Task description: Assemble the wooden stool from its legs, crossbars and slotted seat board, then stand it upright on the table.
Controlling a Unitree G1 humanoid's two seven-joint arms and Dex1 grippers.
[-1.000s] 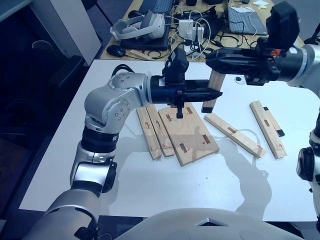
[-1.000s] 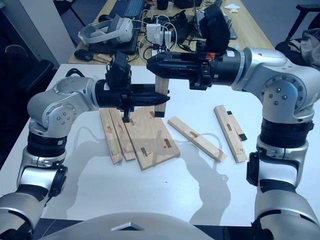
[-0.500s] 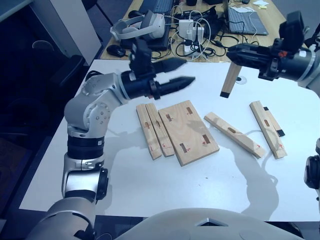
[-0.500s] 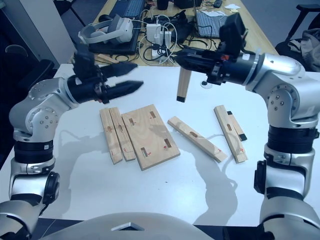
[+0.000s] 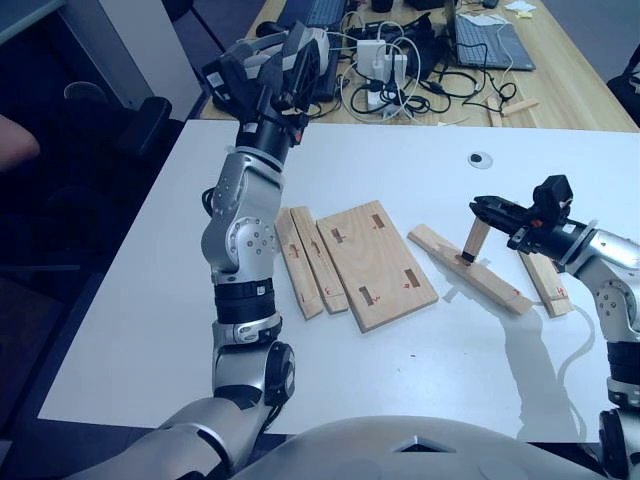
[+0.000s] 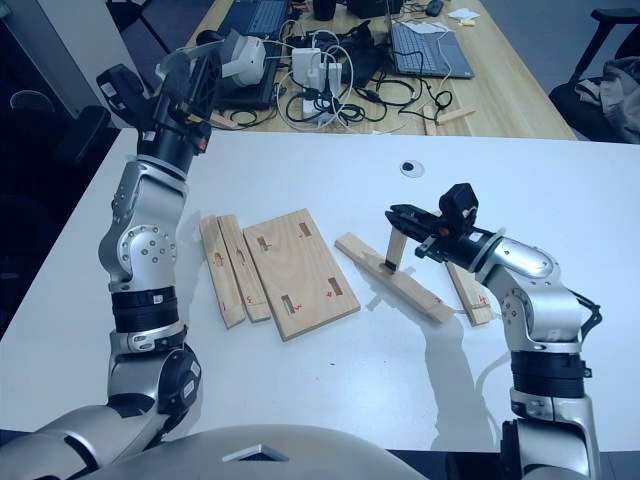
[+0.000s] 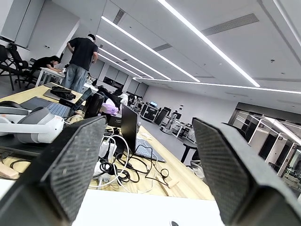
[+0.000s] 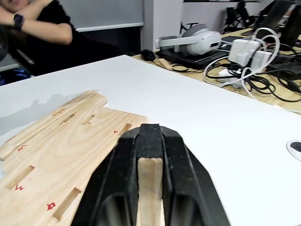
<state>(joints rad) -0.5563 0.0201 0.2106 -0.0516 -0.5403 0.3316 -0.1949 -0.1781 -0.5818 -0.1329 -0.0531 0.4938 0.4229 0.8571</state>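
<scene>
The slotted seat board [image 5: 375, 262] lies flat mid-table, with two wooden bars [image 5: 308, 258] side by side on its left. Right of it lies a long slotted piece [image 5: 470, 270]. A short wooden piece [image 5: 473, 240] stands tilted on that slotted piece, its dark end down at the slot. My right gripper [image 5: 488, 208] is shut on the short piece's top; the right wrist view shows the wood [image 8: 149, 188] between the fingers. Another slotted piece [image 5: 545, 283] lies farther right, partly hidden by the arm. My left gripper [image 5: 290, 62] is raised high over the table's back left, open and holding nothing; its pads [image 7: 77, 162] stand wide apart.
Behind the white table [image 5: 330, 370] is a desk with a headset [image 6: 240, 55], cables, chargers and laptops. A round cable port [image 5: 481, 158] sits in the tabletop at the back. The table's near half is bare.
My left arm swung up and back from over the seat board to point upward. My right arm carried the short piece down and right, setting its dark end on the long slotted piece.
</scene>
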